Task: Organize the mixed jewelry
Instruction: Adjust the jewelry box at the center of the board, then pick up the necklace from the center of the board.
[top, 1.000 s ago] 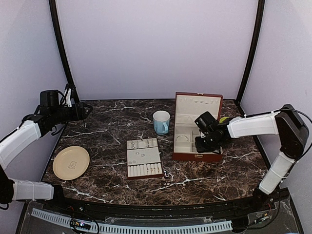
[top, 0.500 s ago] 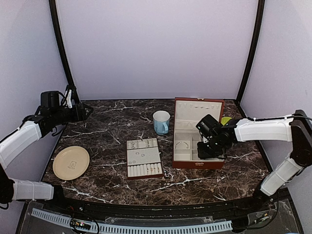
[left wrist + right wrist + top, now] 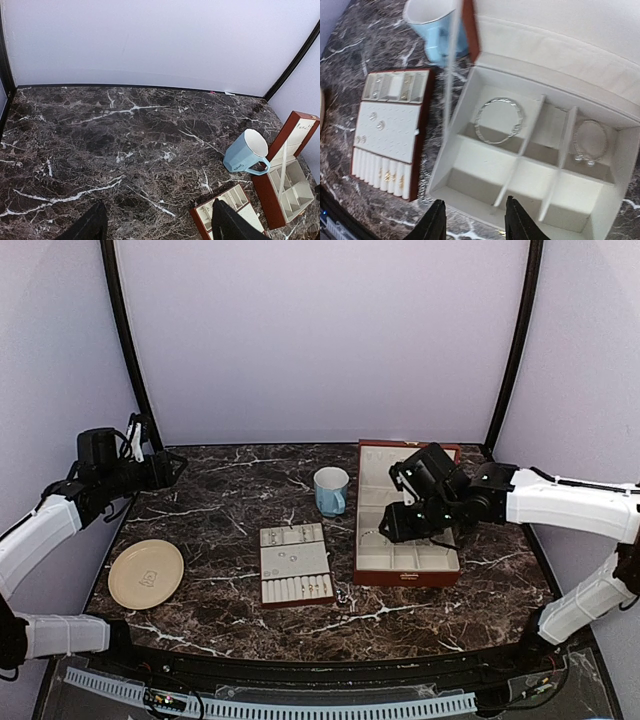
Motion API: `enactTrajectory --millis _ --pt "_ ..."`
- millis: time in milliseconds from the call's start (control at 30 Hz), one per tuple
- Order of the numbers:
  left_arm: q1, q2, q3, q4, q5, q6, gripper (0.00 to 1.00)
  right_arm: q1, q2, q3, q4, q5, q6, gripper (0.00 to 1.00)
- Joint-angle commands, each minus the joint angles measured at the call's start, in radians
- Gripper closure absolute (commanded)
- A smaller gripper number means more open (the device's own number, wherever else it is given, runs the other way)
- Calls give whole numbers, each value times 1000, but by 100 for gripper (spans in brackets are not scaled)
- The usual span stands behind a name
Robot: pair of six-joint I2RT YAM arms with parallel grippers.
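Your right end effector (image 3: 475, 207) open, over cream-lined red-brown box (image 3: 480, 167); silvery wire bangle (image 3: 477, 127) just ahead; left end effector (image 3: 159, 212) open.

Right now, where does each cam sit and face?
Top external: high behind the robot, facing the back wall; both arms show.
Left wrist: on the left arm, facing across the table to the mug; fingertips show.
Right wrist: on the right arm, looking down into the box; fingertips show.
Shared: all three see mug, box, slotted tray.

Blue mug (image 3: 331, 490), beige plate (image 3: 146, 573), marble table (image 3: 230, 475)
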Motion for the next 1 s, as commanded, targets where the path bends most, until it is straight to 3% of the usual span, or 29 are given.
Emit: enactTrajectory --millis 0,267,500,967 --pt "4 -15 -21 33 -6 -2 26 131 6 -43 165 -75 56 61" --pt "4 -4 -21 36 8 -8 26 286 162 -35 249 -114 60 67" --pt "4 -9 -24 35 6 -8 26 295 294 -2 226 -89 117 70" --pt "4 -4 -24 38 13 -9 26 270 387 26 87 17 224 70"
